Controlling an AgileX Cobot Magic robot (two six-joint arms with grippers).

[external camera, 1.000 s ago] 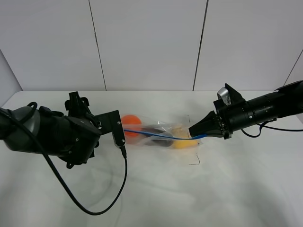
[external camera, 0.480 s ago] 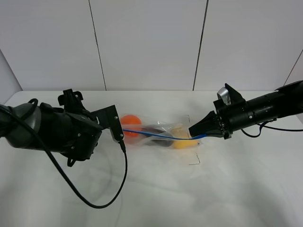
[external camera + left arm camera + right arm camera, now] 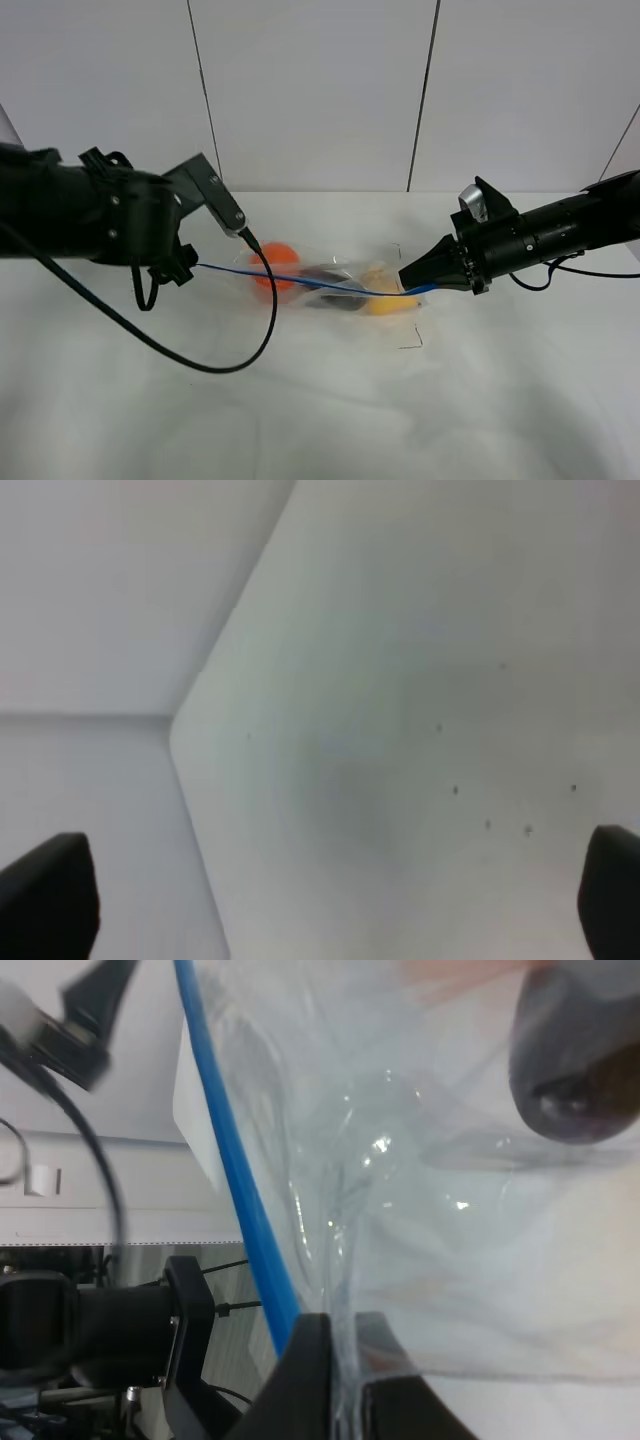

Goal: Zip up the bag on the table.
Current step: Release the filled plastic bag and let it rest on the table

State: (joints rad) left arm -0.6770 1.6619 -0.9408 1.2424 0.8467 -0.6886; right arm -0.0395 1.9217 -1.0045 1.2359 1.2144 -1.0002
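Note:
The clear bag (image 3: 335,282) lies mid-table (image 3: 320,420) with orange (image 3: 274,262), dark purple (image 3: 335,292) and yellow (image 3: 385,297) fruit inside. Its blue zipper strip (image 3: 300,280) runs taut from under the left arm (image 3: 100,215) to my right gripper (image 3: 412,276). That gripper (image 3: 340,1350) is shut on the bag's plastic edge beside the blue strip (image 3: 235,1160). My left gripper (image 3: 320,900) is open wide with nothing between its fingertips (image 3: 45,890). It faces a bare table corner, and the bag is out of its view.
A black cable (image 3: 235,362) loops from the left arm down onto the table in front of the bag. Thin black marks (image 3: 412,345) sit on the tabletop near the bag's right end. White wall panels (image 3: 310,90) stand behind the table.
The left arm has lifted and swung left, away from the bag's left end, and its gripper has opened fully. More of the blue strip now shows on the left. The right gripper has held still.

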